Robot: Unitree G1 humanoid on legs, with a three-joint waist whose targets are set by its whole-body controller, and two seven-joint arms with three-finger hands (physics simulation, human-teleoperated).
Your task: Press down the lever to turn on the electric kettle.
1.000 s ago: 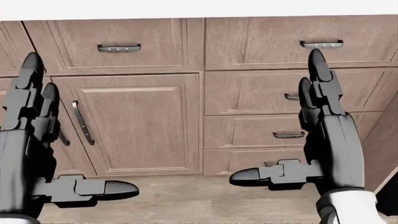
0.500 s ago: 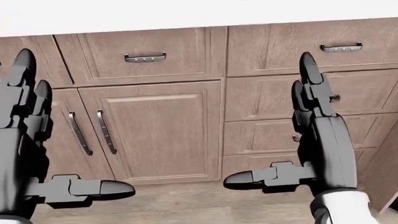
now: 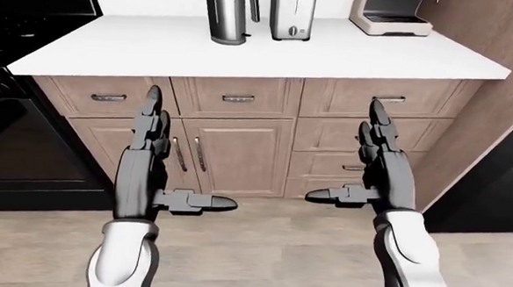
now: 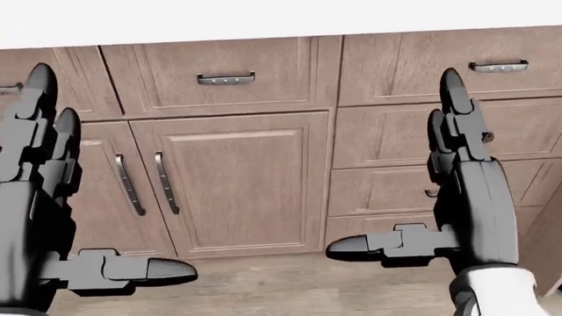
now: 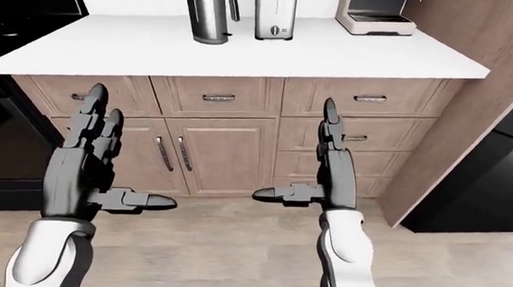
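Kettle: steel, upright on the white counter, near the top of the left-eye view, left of centre; lever not discernible.
Toaster: just right of the kettle, apart from it.
Coffee machine: far right on the counter, beside a wooden wall panel.
Stove: black, at the counter's left end.
Cabinets: brown doors and drawers with metal handles, below the counter.
Left hand: raised before the cabinets, fingers straight and together, thumb pointing inward, holding nothing.
Right hand: same pose, fingers together, empty, well below the kettle.
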